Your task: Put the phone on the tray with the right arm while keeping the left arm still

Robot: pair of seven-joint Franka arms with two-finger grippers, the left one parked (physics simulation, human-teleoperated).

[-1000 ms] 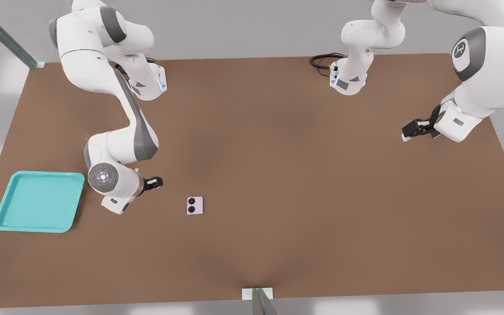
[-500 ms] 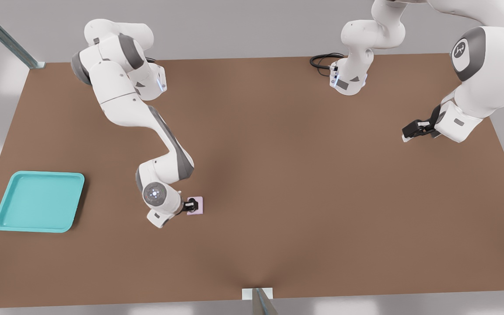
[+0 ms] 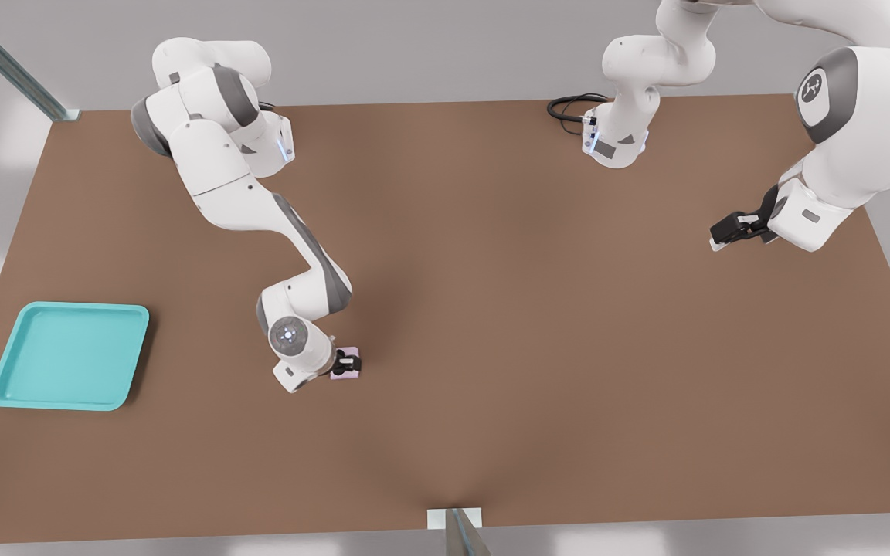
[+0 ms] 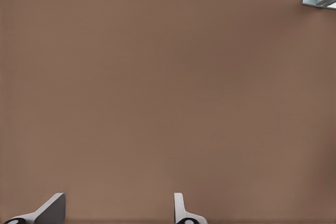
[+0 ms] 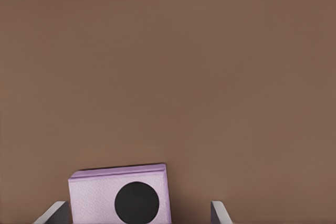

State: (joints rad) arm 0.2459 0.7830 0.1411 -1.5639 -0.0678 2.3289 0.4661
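Shifted forward, claw [image 3: 348, 363] now straddles phone [image 3: 343, 375].

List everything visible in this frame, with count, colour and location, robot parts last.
phone: one, pale pink, on the table between the gripper's fingers, far from the tray.
tray: one, teal, at the front view's left, nothing in it.
table: one, brown, under everything.
cable: one, black, coiled at the table's far edge.
right arm: one, white and grey, reaching down to the phone.
gripper: one, black, over the phone, fingers open and straddling it.
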